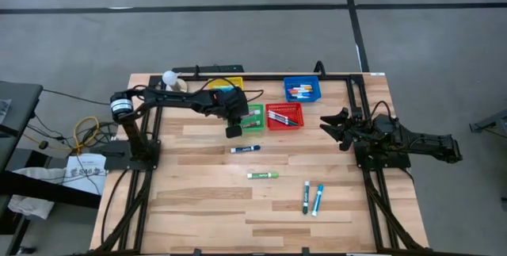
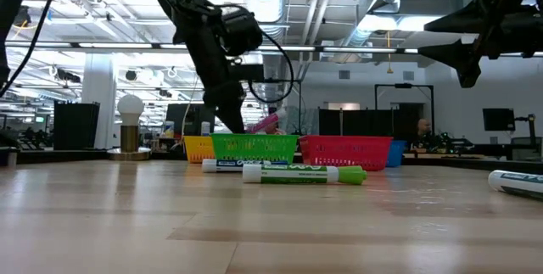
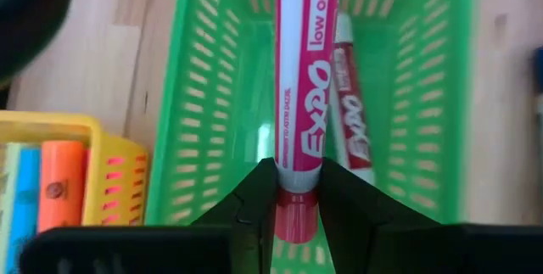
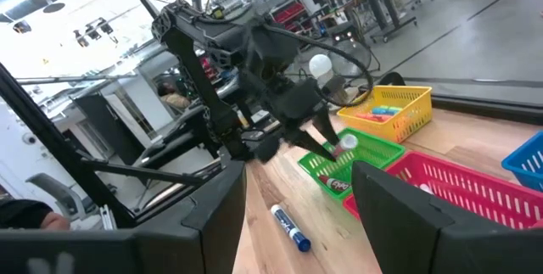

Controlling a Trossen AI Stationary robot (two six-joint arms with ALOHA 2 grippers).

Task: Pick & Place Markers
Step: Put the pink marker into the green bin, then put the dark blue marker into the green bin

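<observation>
Pink-barrelled whiteboard marker (image 3: 299, 87) is pinched at its cap end between the left gripper (image 3: 297, 191) fingers, hanging over the green square mesh basket (image 3: 204, 96), where a red marker (image 3: 352, 113) already lies. Released tilted, it might catch the rim and tip out. The right gripper (image 1: 337, 127) waits open at the table's right side.

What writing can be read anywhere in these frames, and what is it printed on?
"EXPO" and "low odor": on the pink marker held in the left gripper over the green basket.
"EXPO": on the red marker lying in that basket.
Labels on the markers lying on the table: too small to read.
</observation>
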